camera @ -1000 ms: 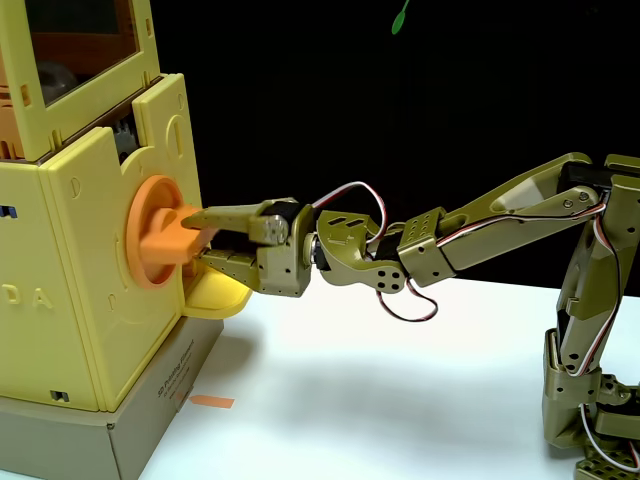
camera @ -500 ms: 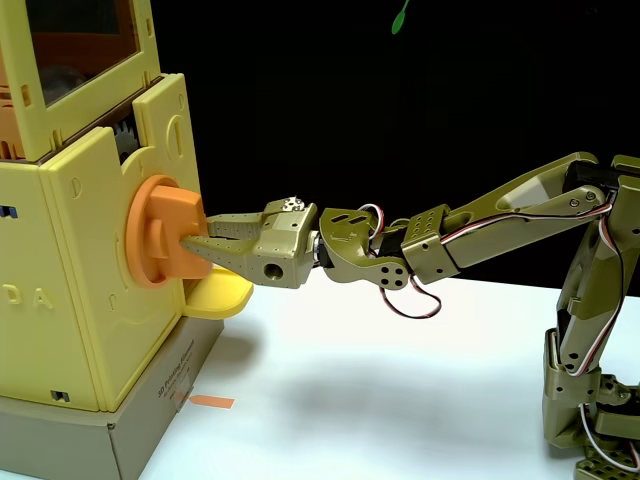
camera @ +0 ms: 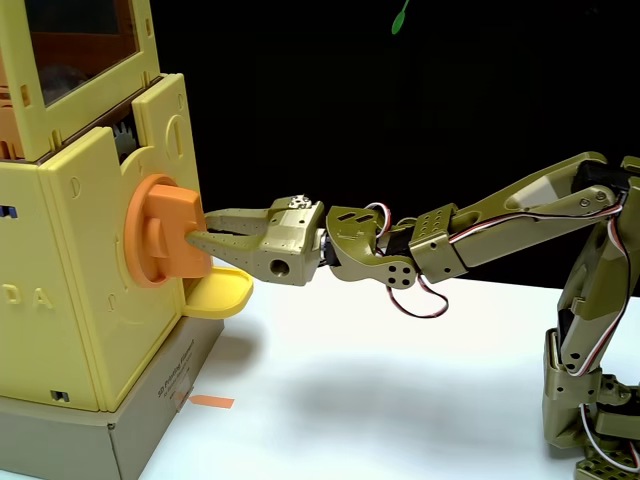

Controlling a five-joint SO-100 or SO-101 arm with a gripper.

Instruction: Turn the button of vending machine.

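Fixed view, front first: grey cardboard base (camera: 120, 425) sits at lower left on the white table (camera: 400, 380), w/ a small orange strip (camera: 211, 402) just beside it and the olive arm (camera: 500, 230) reaching in horizontally from the right. Gripper (camera: 200, 234) is at the button (camera: 160, 232), tips touching the raised bar, which stands upright on the orange disc; fingers nearly together, can't tell if it's really clamping. Button's on the side face of the vending machine (camera: 90, 270), yellow tray (camera: 215, 295) just below it, orange-tinted window (camera: 80, 40) up top, black backdrop behind.
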